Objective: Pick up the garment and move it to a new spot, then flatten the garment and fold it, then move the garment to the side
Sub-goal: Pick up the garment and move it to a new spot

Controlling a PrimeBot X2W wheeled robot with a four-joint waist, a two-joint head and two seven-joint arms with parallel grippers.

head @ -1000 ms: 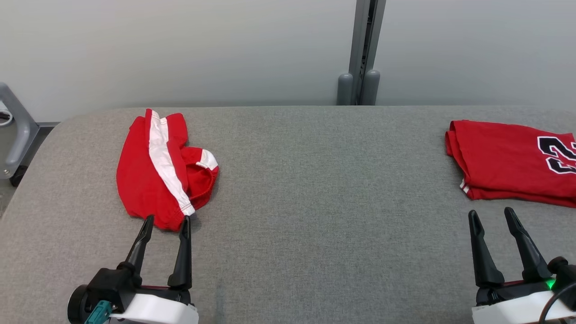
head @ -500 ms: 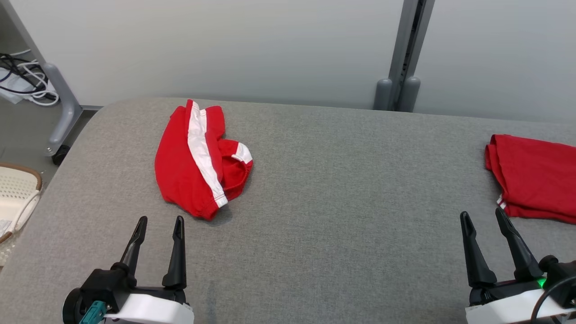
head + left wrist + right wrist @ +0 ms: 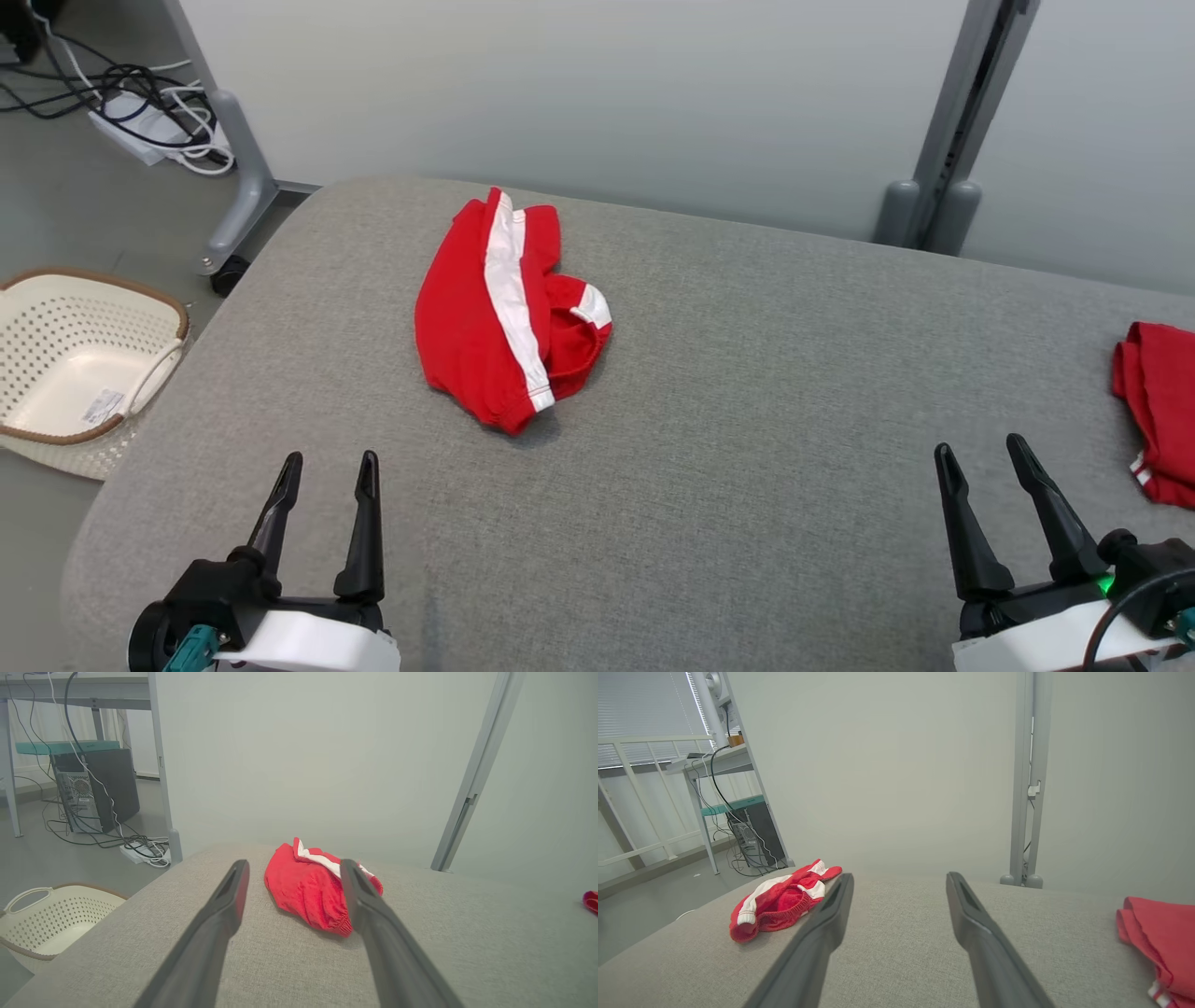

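Observation:
The garment [image 3: 467,317] is red with a white stripe and lies crumpled on the grey padded table [image 3: 747,420], toward its far left. My left gripper [image 3: 331,459] stands open near the front edge, short of the garment and a little to its left, holding nothing. In the left wrist view the garment [image 3: 303,891] lies ahead, between the open fingers of the left gripper [image 3: 294,863]. My right gripper [image 3: 979,446] is open and empty at the front right. From the right wrist, the garment [image 3: 780,900] shows far left of the right gripper [image 3: 900,876].
A folded red shirt [image 3: 1158,392] lies at the table's right edge, close to the right gripper. A cream perforated basket [image 3: 84,355] sits on the floor left of the table. Cables and a power strip [image 3: 149,121] lie beyond it. A grey post [image 3: 962,121] stands behind the table.
The head camera has swung left, so the basket and cables came into view and the folded shirt slid to the right edge. The left fingertips, earlier at the garment's near hem, now stand apart from it.

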